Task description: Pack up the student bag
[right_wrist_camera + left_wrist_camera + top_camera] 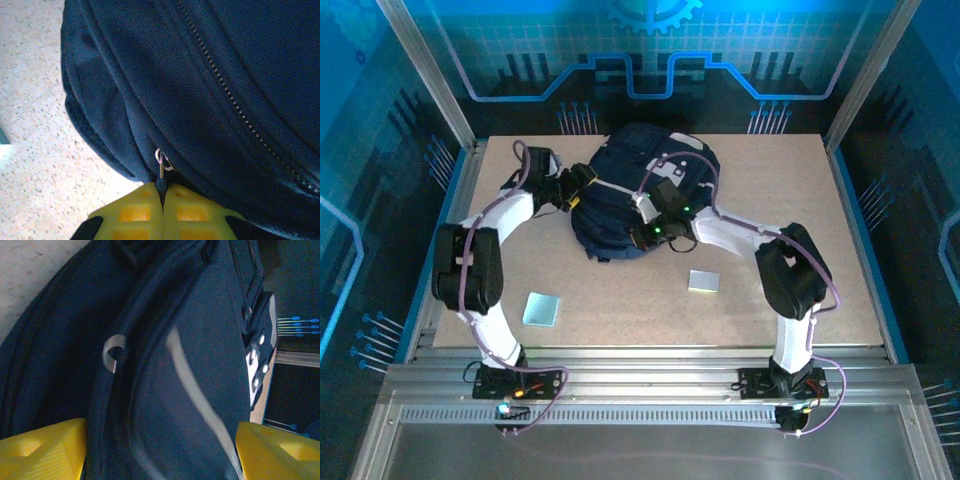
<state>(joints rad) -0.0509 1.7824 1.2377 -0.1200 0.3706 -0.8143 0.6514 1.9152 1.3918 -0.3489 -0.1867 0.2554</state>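
The student bag [620, 190], dark navy with grey trim, lies at the back middle of the table. My left gripper [576, 190] is at its left side. In the left wrist view that gripper [160, 455] is open, its yellow fingers [42, 450] wide apart with the bag's navy fabric [200, 340] and a grey stripe between them. My right gripper [643, 236] is at the bag's near edge. In the right wrist view it [162, 200] is shut on a dark zipper pull [161, 184] that hangs from a small metal ring on the bag [200, 75].
Two flat pale blue squares lie on the table in front of the bag, one at the near left [541, 309] and one at the near right [703, 281]. A metal frame and blue walls surround the beige tabletop [800, 200].
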